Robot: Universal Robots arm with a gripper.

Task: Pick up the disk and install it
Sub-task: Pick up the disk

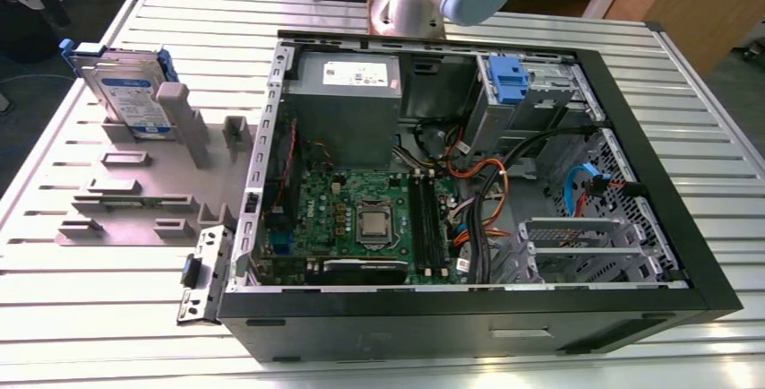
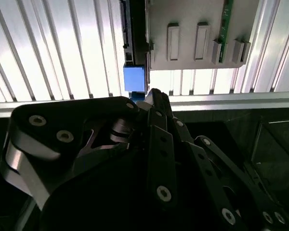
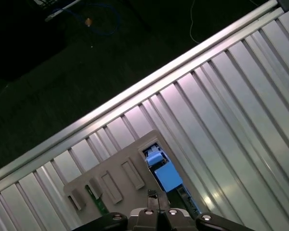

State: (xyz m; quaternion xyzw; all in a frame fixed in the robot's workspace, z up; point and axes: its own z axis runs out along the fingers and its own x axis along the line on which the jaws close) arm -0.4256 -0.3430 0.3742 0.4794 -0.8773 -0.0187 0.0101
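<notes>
Flat silver disk (image 1: 125, 93) with a white-and-blue label, print too small to read, stands edgewise in a grey plastic rack (image 1: 132, 201).
Exterior view: at the left, beside the open black computer case (image 1: 669, 255). Both wrist views: gripper (image 2: 153, 94) (image 3: 154, 195) fingers pressed together, empty, near the disk's blue bracket (image 2: 134, 78) (image 3: 166, 178).

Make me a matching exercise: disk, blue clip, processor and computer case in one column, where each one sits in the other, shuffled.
1 disk
2 blue clip
3 processor
4 computer case

A on the green board
B open, lying on the slatted table
C upright in the grey rack
D on the silver drive cage

Pairs: 1C, 2D, 3A, 4B
</notes>
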